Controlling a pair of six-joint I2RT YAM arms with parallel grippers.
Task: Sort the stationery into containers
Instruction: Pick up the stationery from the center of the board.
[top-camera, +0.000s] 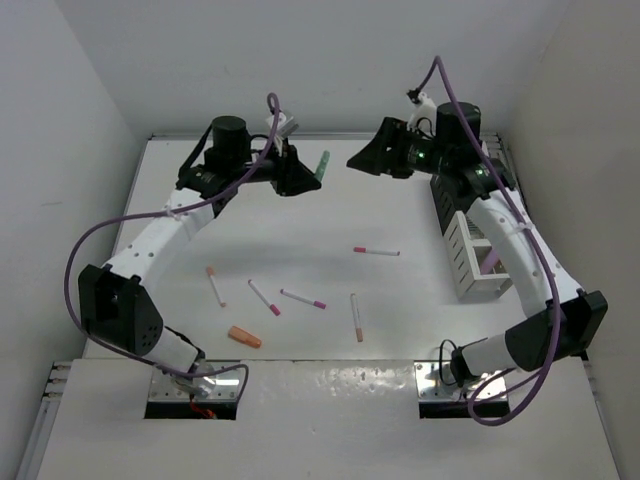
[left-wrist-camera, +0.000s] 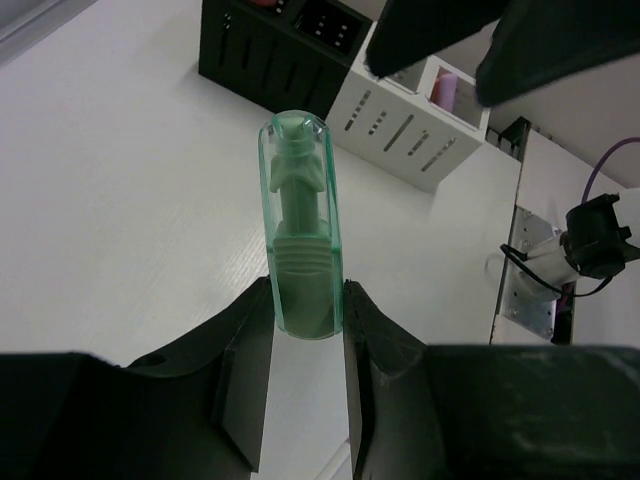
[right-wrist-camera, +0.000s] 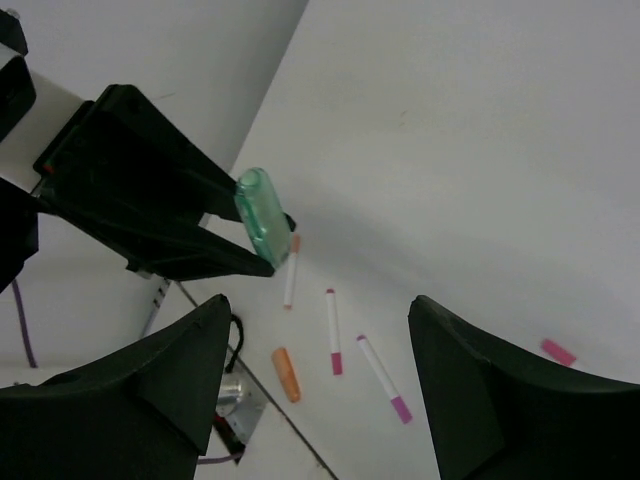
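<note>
The left arm (top-camera: 150, 240) reached from its base at 7 o'clock and bent toward 1 o'clock, with the wrist held high at the far side. The left gripper (left-wrist-camera: 305, 300) was clamped on a mint-green piece (left-wrist-camera: 300, 200), its jaws pressed against the lower sides. The right arm (top-camera: 520, 250) arched from 5 o'clock toward 11 o'clock. The right gripper (top-camera: 358, 160) faced the left one, its fingers (right-wrist-camera: 150, 390) spread wide and seemingly holding nothing.
</note>
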